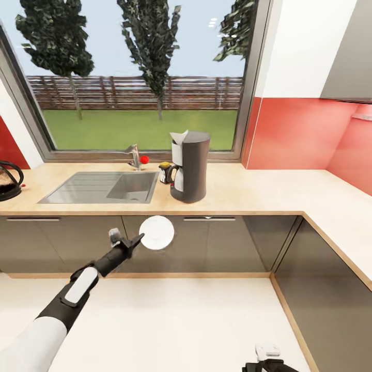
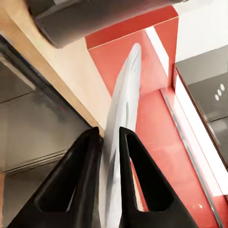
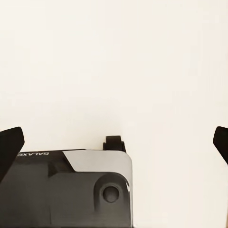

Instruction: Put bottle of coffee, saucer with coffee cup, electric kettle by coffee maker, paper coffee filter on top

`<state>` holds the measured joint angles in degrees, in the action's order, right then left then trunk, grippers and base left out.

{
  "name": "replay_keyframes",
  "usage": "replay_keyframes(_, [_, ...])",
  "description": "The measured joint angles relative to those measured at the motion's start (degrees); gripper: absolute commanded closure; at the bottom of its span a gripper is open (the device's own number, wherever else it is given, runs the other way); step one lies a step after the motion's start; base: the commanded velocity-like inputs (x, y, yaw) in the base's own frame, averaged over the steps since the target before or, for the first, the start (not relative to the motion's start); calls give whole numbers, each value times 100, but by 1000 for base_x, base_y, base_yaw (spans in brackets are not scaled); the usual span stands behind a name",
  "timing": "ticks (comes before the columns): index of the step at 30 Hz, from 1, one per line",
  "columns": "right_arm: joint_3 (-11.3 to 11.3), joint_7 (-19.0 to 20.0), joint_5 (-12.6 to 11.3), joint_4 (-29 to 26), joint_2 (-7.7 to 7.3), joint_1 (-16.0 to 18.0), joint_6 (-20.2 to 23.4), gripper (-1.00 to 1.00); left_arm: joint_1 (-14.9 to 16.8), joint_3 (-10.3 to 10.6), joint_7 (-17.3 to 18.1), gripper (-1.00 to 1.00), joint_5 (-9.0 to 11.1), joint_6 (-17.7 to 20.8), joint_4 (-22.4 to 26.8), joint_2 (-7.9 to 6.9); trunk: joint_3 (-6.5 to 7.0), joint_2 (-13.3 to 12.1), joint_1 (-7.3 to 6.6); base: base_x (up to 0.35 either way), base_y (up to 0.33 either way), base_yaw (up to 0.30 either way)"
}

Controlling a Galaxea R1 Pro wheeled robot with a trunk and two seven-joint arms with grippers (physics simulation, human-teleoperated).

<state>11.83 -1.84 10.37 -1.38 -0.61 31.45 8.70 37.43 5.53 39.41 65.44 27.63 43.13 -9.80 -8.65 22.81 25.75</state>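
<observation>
One small flat white round saucer [image 1: 156, 232] is clamped edge-on in our left tool [image 1: 135, 242], short of the long beige speckled counter [image 1: 258, 191], our right tool [image 3: 114, 142] spread wide and empty, so we judge the next move is setting it beside the tall dark grey coffee maker [image 1: 190, 165].

The left hand [image 1: 135, 242] is extended forward, fingers [image 2: 130, 156] pinched together, while the right hand [image 3: 114, 142] hangs low, spread wide.
</observation>
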Motion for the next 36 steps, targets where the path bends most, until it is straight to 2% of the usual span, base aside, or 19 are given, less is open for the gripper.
replay_keyframes(3, [6, -8, -12, -3, -2, -29, -18, -100, 296, -595, -547, 100, 49, 4, 32, 18, 1, 0, 0, 0, 0, 0])
replay_keyframes(6, [3, -15, -14, -3, -1, -34, -22, -100, 433, -901, -929, 100, 53, -5, 32, 54, 0, 0, 0, 0, 0, 76])
replay_keyframes(8, [4, -16, -15, -2, -1, -35, -23, -100, 487, -1005, -1166, 100, 73, -14, 32, 80, 0, 0, 0, 0, 0, 202])
replay_keyframes(10, [7, -14, -15, -2, -1, -38, -25, -100, 567, -1049, -1409, 100, 81, -25, 30, 110, 0, 0, 0, 0, 0, 244])
replay_keyframes(13, [8, -10, -16, -2, -7, -68, -133, -100, 628, -1055, -1740, 100, 71, -42, 31, 238, -1, 0, 0, 0, 0, 190])
replay_keyframes(14, [9, -6, -16, -2, -10, -89, -211, -100, 637, -1050, -1811, 100, 67, -45, 31, 275, -1, 0, 0, 0, 0, 26])
replay_keyframes(15, [12, 6, -15, -3, -17, -176, -550, -100, 643, -1040, -1907, 100, 42, -49, 29, 355, -1, 0, 0, 0, 0, 17])
replay_keyframes(21, [9, 62, -42, -13, -47, -294, -844, -100, 590, -1047, -1929, 100, 22, -80, 42, 675, -1, 0, 0, 0, 0, 3])
replay_keyframes(22, [10, 92, -43, -13, -48, -295, -846, -100, 587, -1047, -1929, 100, 22, -81, 43, 685, -1, 0, 0, 0, 0, 0])
replay_keyframes(24, [8, 580, -40, -10, -79, -307, -845, -100, 577, -1049, -1928, 100, 28, -84, 47, 715, -1, 2, -3, 226, 0, 0])
replay_keyframes(25, [8, 635, -37, -10, -80, -308, -843, -100, 576, -1052, -1928, 100, 24, -85, 47, 715, -1, 0, -2, 291, 0, 0])
replay_keyframes(28, [5, 725, -16, -10, -44, -310, -833, -100, 565, -1093, -1928, 100, 22, -85, 47, 708, -1, 1, -3, 324, 0, 0])
replay_keyframes(36, [7, 718, -12, -10, -95, -310, -836, -100, 552, -1109, -1928, 100, 31, -85, 44, 704, -1, 1, -3, 333, 0, 0])
